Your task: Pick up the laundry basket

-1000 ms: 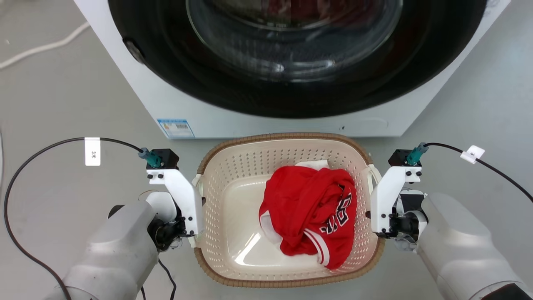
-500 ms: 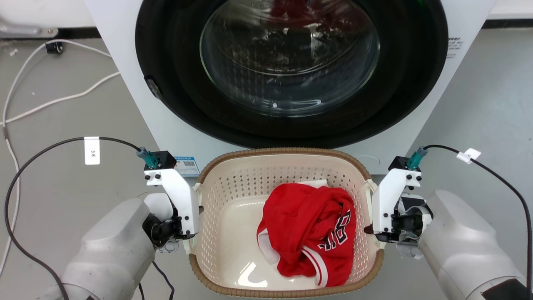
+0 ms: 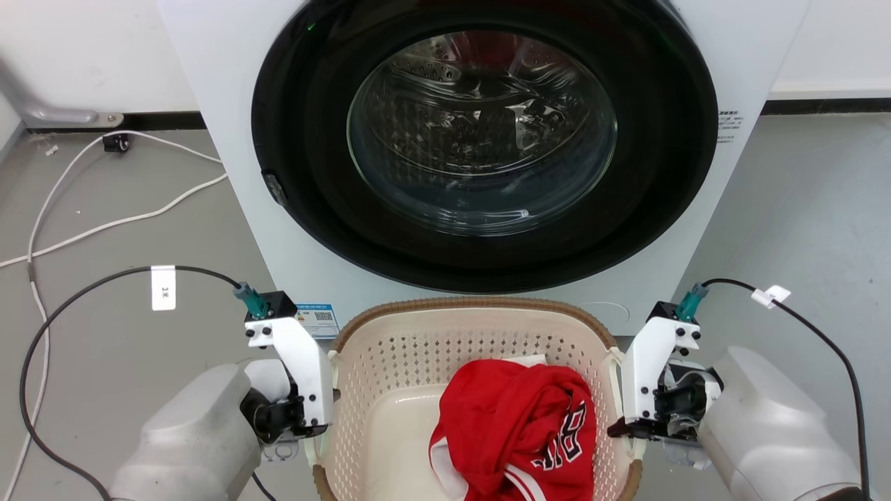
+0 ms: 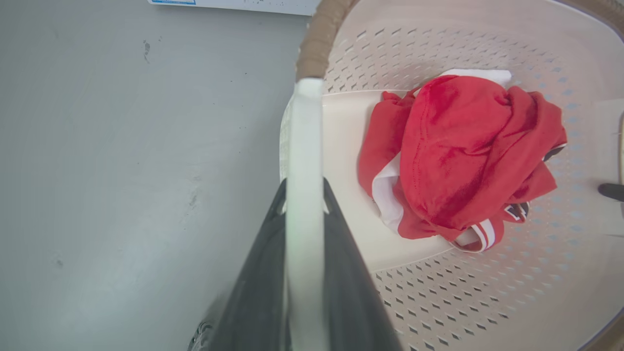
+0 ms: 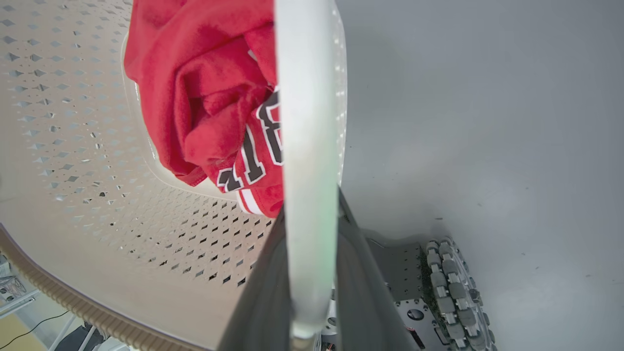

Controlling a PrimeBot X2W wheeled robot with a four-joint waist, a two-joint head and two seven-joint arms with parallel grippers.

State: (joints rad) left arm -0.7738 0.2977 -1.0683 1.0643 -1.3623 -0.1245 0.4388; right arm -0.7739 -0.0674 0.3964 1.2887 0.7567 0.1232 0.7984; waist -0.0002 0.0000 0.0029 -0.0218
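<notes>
- The laundry basket (image 3: 390, 351) is being held up on the robot's side of the washing machine (image 3: 230, 181), just in front of it and between the two arms. In the head view, its brown rim is reaching close to the lower edge of the machine's front.
- A crumpled red garment (image 3: 515, 424) with white trim and dark letters is lying inside the basket, more toward the robot's right side.
- The left gripper (image 4: 303, 195) is holding the basket's left handle (image 4: 304, 131). In the left wrist view its two dark fingers are pressing on the white bar from both sides, with almost no gap besides the bar itself.
- The right gripper (image 5: 312, 209) is clamping the right handle (image 5: 307, 97) in the same way, one finger on the basket side and one on the outer side.
- In the head view both wrists are standing tight against the basket's side walls.
- The grey floor (image 3: 800, 209) is showing around the basket, and the basket's bottom is lifted off it.
- A white cable (image 3: 104, 224) is lying on the floor at the left of the machine, well apart from the basket.
</notes>
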